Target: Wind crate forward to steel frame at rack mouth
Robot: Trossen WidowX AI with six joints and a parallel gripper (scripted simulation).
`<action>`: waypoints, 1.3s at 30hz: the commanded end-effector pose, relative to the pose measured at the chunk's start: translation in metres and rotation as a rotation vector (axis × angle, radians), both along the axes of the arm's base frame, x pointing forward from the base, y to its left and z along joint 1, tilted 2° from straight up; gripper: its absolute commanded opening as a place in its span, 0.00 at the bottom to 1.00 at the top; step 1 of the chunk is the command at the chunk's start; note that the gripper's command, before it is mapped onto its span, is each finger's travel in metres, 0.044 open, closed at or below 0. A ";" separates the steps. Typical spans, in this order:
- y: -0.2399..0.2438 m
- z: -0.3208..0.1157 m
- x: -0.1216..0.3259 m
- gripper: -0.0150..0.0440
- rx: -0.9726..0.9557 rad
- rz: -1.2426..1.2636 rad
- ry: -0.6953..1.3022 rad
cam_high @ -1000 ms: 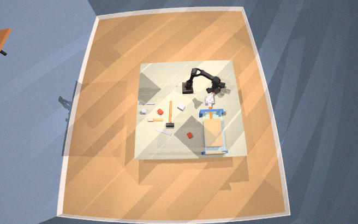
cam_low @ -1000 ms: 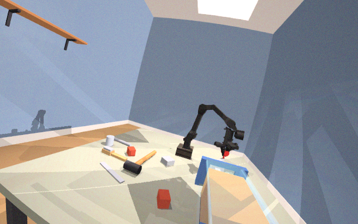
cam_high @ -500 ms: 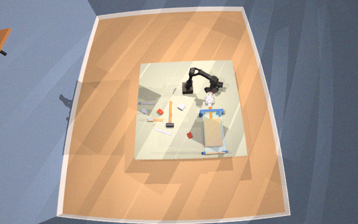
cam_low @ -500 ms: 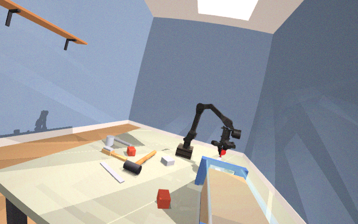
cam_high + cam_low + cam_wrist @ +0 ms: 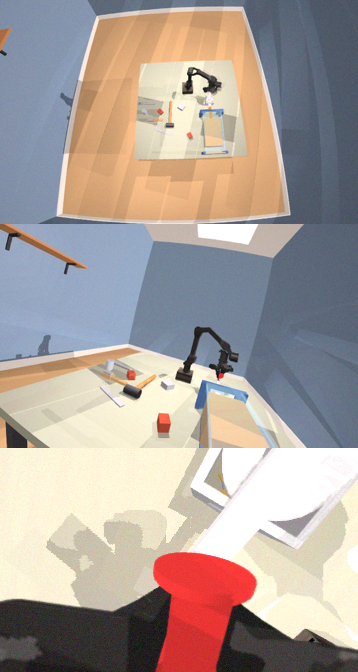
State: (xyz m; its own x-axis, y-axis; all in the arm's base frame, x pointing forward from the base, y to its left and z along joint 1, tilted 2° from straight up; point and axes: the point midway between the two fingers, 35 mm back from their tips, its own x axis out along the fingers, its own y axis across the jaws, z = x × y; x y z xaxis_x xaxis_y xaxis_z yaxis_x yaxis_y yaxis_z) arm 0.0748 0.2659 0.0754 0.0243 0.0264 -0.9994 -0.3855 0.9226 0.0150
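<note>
My gripper (image 5: 210,91) (image 5: 219,377) (image 5: 192,588) is shut on the red knob of the winch handle. The handle's white arm (image 5: 232,530) (image 5: 218,382) runs from the knob over the white winch (image 5: 209,100) (image 5: 202,485). The key end and the round hole are hidden. An orange strap (image 5: 210,115) runs from the winch side to the tan crate (image 5: 213,131) (image 5: 232,412), which looks flat inside the clear-panelled cubby. A short gap shows between the crate's front and the blue frame (image 5: 216,110) (image 5: 201,396) at the mouth.
Left of the cubby lie a black-headed mallet (image 5: 169,125) (image 5: 132,390), a white block (image 5: 181,106) (image 5: 167,384), a red block (image 5: 189,135) (image 5: 163,423), another red block (image 5: 160,111) (image 5: 131,375) and a flat bar (image 5: 163,131) (image 5: 112,396). Other tools lie farther left.
</note>
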 end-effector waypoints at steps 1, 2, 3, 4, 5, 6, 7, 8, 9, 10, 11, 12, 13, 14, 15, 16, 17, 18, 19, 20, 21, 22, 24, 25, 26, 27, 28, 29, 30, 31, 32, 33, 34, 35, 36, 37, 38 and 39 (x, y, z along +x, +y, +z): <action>-0.018 -0.003 0.000 0.25 -0.042 -0.004 0.004; -0.019 -0.003 0.000 0.25 -0.042 -0.004 0.004; -0.020 -0.003 0.000 0.25 -0.042 -0.004 0.004; -0.021 -0.003 0.001 0.25 -0.042 -0.004 0.004; -0.023 -0.003 0.001 0.25 -0.042 -0.004 0.004; -0.024 -0.003 0.001 0.25 -0.042 -0.004 0.004; -0.026 -0.003 0.001 0.25 -0.042 -0.004 0.004; -0.027 -0.003 0.001 0.25 -0.043 -0.004 0.004; -0.028 -0.003 0.002 0.25 -0.043 -0.004 0.004; -0.029 -0.003 0.002 0.25 -0.043 -0.004 0.004; -0.031 -0.003 0.002 0.25 -0.043 -0.004 0.004; -0.033 -0.003 0.003 0.25 -0.043 -0.004 0.004; -0.037 -0.003 0.004 0.25 -0.043 -0.004 0.004; -0.041 -0.003 0.006 0.25 -0.044 -0.004 0.003; -0.045 -0.003 0.007 0.25 -0.044 -0.004 0.003; -0.048 -0.003 0.009 0.25 -0.044 -0.004 0.003; -0.049 -0.003 0.009 0.25 -0.044 -0.004 0.003; -0.051 -0.003 0.010 0.25 -0.044 -0.004 0.003; -0.052 -0.003 0.010 0.25 -0.044 -0.004 0.003; -0.053 -0.003 0.011 0.25 -0.044 -0.004 0.003; -0.054 -0.003 0.011 0.25 -0.045 -0.004 0.003; -0.055 -0.003 0.012 0.25 -0.045 -0.004 0.003; -0.058 -0.002 0.014 0.25 -0.045 -0.004 0.003; -0.059 -0.002 0.014 0.25 -0.045 -0.004 0.003; -0.060 -0.002 0.015 0.25 -0.045 -0.004 0.003; -0.061 -0.002 0.016 0.25 -0.045 -0.004 0.003; -0.062 -0.002 0.016 0.25 -0.045 -0.004 0.002; -0.063 -0.002 0.017 0.25 -0.045 -0.004 0.002; -0.064 -0.002 0.018 0.25 -0.045 -0.004 0.002; -0.065 -0.002 0.019 0.25 -0.045 -0.004 0.002; -0.067 -0.002 0.020 0.25 -0.045 -0.004 0.002; -0.067 -0.002 0.020 0.25 -0.046 -0.004 0.002; -0.069 -0.002 0.021 0.25 -0.046 -0.004 0.002; -0.070 -0.002 0.022 0.25 -0.046 -0.004 0.002; -0.071 -0.002 0.023 0.25 -0.046 -0.004 0.002; -0.072 -0.002 0.024 0.25 -0.046 -0.004 0.002; -0.073 -0.002 0.025 0.25 -0.046 -0.004 0.002; -0.074 -0.002 0.025 0.25 -0.046 -0.004 0.002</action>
State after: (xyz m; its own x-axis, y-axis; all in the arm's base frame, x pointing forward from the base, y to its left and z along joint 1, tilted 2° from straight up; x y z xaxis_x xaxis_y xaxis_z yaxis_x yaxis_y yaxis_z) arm 0.0898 0.2065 0.0762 -0.0025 0.0225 -0.9997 -0.4051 0.9140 0.0216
